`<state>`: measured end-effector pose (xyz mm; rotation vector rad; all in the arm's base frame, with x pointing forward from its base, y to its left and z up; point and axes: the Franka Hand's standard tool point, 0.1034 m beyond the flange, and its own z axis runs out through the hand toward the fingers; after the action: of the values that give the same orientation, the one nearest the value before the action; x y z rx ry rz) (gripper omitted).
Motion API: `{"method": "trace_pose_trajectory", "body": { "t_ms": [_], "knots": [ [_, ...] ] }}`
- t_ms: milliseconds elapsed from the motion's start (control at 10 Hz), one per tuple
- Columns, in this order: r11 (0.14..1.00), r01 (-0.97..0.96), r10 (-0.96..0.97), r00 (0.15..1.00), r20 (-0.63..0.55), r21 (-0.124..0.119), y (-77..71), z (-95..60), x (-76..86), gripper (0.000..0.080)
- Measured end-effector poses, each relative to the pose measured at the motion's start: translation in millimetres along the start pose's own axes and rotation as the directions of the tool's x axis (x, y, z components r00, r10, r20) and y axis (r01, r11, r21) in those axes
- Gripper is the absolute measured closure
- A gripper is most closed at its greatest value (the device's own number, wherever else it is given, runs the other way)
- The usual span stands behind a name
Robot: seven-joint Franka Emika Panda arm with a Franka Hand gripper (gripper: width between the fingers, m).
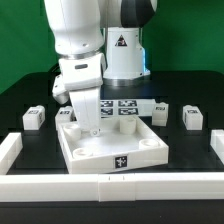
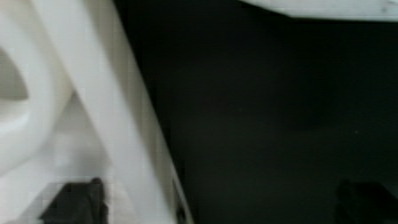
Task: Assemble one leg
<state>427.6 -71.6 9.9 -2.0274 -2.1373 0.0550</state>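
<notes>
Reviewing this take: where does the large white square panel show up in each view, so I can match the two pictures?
Exterior view: the square panel lies centre foreground, under the tool.
Wrist view: probably the blurred white slanting band; only part of it shows.
Shared landmark: the tool, open, straddling the panel's rim.

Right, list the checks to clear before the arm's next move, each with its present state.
1. The fingers open: ok, wide apart in the wrist view.
2. Nothing held: ok, only the large white square raised-rim panel and the black table show between them.
3. Positioned over a leg: not ok, they straddle that panel's rim.
4. Target free: ok, the small white tagged block leg at the exterior view's left sits alone on the table.
5. Clearance above the panel: cannot tell.
</notes>
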Motion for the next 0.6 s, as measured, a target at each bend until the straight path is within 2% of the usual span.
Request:
{"method": "trace_pose_trajectory", "body": {
  "t_ms": [300, 500, 600],
  "knots": [
    [1.0, -0.023, 0.023, 1.0, 0.001, 0.0, 0.1, 0.0, 0.1, 0.0177],
    [1.0, -0.024, 0.024, 1.0, 0.001, 0.0, 0.0, 0.0, -0.3, 0.0533],
    [1.0, -0.024, 0.024, 1.0, 0.002, 0.0, 0.0, 0.0, -0.4, 0.0533]
  ]
}}
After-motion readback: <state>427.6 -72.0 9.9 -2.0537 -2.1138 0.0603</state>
